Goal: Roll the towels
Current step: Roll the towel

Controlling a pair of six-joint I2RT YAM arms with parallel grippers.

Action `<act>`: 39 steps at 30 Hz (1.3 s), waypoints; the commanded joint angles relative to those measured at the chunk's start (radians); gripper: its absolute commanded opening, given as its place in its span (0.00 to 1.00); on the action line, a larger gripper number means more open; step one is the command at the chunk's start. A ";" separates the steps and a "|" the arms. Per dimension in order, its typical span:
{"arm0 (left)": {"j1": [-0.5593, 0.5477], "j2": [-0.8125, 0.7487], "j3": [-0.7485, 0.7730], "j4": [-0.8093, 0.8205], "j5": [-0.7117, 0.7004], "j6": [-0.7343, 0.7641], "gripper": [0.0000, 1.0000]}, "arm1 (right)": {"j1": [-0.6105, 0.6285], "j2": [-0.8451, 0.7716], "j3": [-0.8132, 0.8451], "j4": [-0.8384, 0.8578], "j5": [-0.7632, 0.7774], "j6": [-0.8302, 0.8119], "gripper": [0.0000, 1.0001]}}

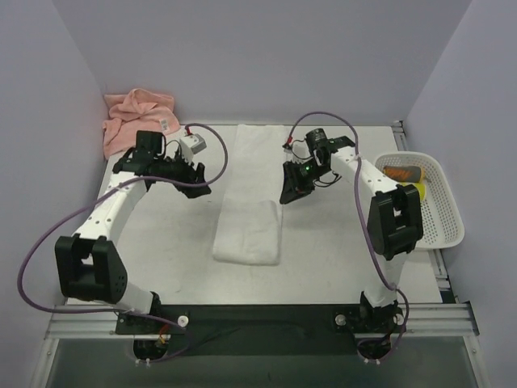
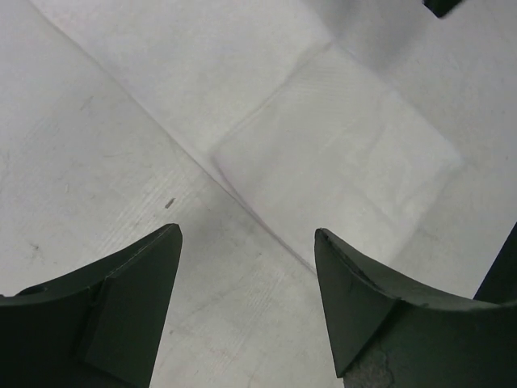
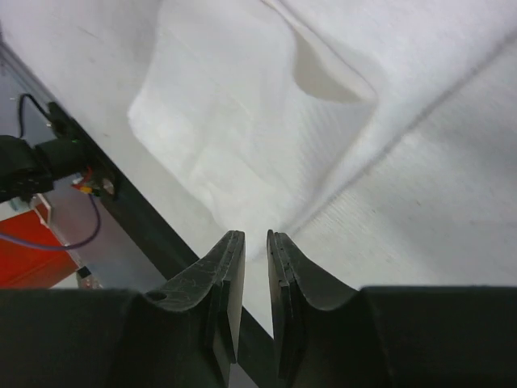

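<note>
The white towel (image 1: 250, 230) lies lengthwise down the middle of the table, its near end folded back over itself into a thicker pad. The salmon-pink towel (image 1: 137, 117) sits crumpled at the back left corner. My left gripper (image 1: 200, 184) hovers just left of the white towel; in the left wrist view its jaws (image 2: 247, 234) stand wide apart over bare table, with the folded pad (image 2: 339, 145) ahead of them. My right gripper (image 1: 289, 194) hangs at the towel's right edge. Its jaws (image 3: 254, 236) are a narrow gap apart with nothing between them, well above the white towel (image 3: 242, 121).
A white mesh basket (image 1: 452, 218) stands at the right edge of the table, with an orange thing and a yellow thing inside. A small white box (image 1: 194, 145) with a cable sits on my left gripper. A dark rail (image 1: 258, 315) runs along the near edge.
</note>
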 commanded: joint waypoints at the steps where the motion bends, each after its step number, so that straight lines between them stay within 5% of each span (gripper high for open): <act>1: -0.026 -0.093 -0.150 -0.007 0.051 0.233 0.78 | 0.034 0.074 0.090 0.053 -0.145 0.129 0.20; 8: -0.106 -0.265 -0.364 0.004 0.031 0.561 0.78 | 0.086 0.255 0.104 0.123 -0.095 0.217 0.19; 14: -0.335 -0.411 -0.583 0.072 -0.102 0.845 0.79 | 0.058 0.325 -0.002 0.124 0.059 0.149 0.12; 20: -0.536 -0.469 -0.801 0.350 -0.266 0.901 0.79 | 0.060 0.335 -0.008 0.126 0.068 0.131 0.11; 27: -0.669 -0.347 -0.870 0.522 -0.401 0.844 0.74 | 0.060 0.333 -0.011 0.124 0.077 0.100 0.11; 29: -0.703 -0.331 -0.873 0.505 -0.414 0.833 0.68 | 0.060 0.318 -0.020 0.123 0.083 0.086 0.11; 36: -0.726 -0.307 -0.789 0.320 -0.371 0.730 0.10 | 0.084 0.198 -0.014 0.091 0.142 -0.019 0.13; 39: -0.726 -0.297 -0.718 0.266 -0.322 0.629 0.03 | 0.117 0.099 -0.016 0.094 0.113 -0.030 0.15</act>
